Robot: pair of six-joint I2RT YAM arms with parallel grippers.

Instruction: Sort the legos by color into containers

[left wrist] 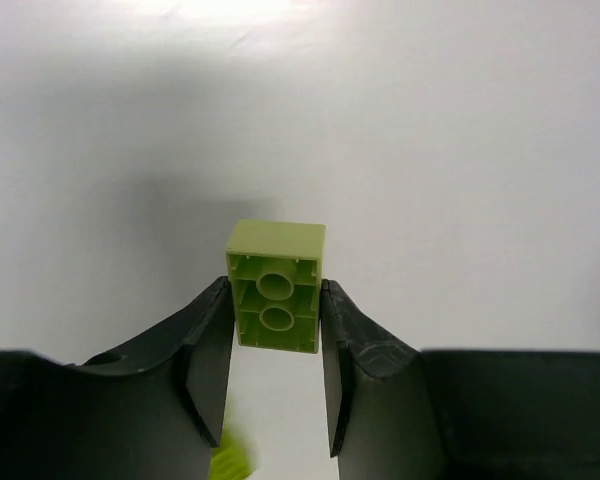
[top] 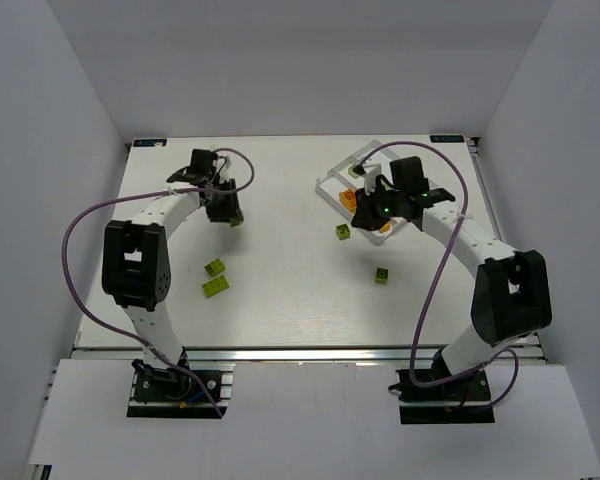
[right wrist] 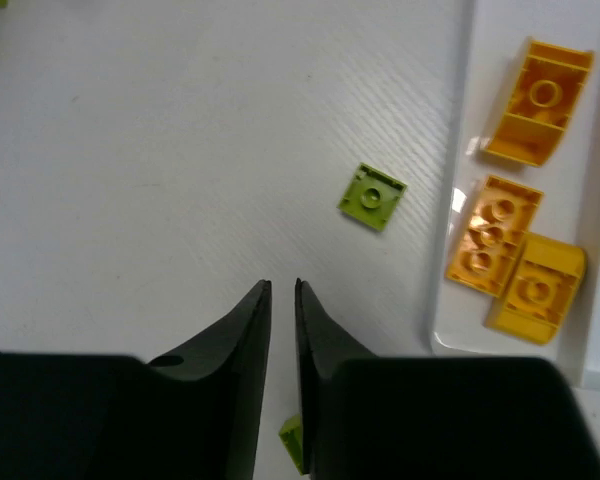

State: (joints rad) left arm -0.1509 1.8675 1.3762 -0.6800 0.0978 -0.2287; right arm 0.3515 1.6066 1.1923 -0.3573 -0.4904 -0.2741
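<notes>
My left gripper (top: 225, 208) is shut on a lime green lego (left wrist: 275, 287), gripped by its sides between the fingertips with its hollow underside facing the camera, above the bare table. My right gripper (right wrist: 282, 290) is shut to a thin slit and holds nothing; it hovers at the near-left edge of the white tray (top: 328, 184). Three yellow-orange legos (right wrist: 492, 234) lie in the tray compartment (right wrist: 450, 340) to its right. A flat green lego (right wrist: 372, 196) lies on the table just left of the tray, ahead of the right fingers.
Loose green legos lie on the table: one left of the tray (top: 342, 232), one nearer the front (top: 381, 274), and two at the left (top: 215, 267) (top: 216, 287). White walls enclose the table. Purple cables arch over both arms.
</notes>
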